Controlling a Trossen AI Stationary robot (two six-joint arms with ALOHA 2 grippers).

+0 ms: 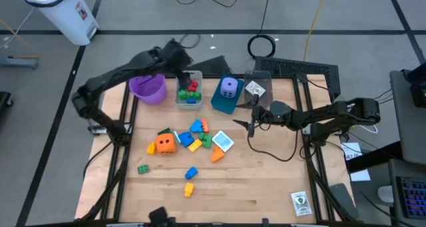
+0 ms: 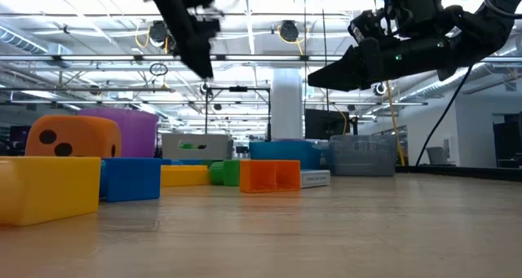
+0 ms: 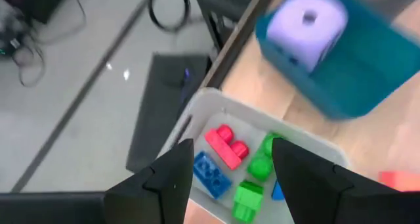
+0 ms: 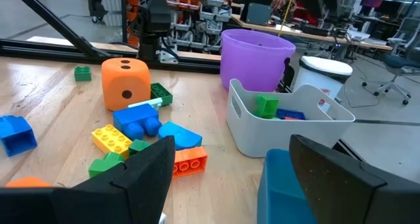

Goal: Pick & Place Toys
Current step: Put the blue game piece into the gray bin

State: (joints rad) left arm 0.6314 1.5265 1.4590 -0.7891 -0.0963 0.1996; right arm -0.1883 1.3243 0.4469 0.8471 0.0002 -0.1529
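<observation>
The left gripper (image 1: pixel 188 72) hangs over the grey bin (image 1: pixel 188 102) at upper middle, jaws open and empty. Bricks (image 3: pixel 226 147) lie inside. The right gripper (image 1: pixel 252 124), jaws open and empty, waits right of center.

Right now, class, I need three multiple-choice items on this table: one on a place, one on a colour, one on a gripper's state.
1. Where does the purple dotted die sit?
A. in the blue bin
B. in the purple cup
C. on the bare table

2. What colour is the die among the loose plastic bricks?
A. green
B. orange
C. white

3. The left gripper over the grey bin is:
A. shut on a brick
B. open, empty
C. out of view

Answers: 1 A, high view shows it inside; 2 B, orange with dark dots; 3 B, wrist view shows spread fingers holding nothing.
</observation>
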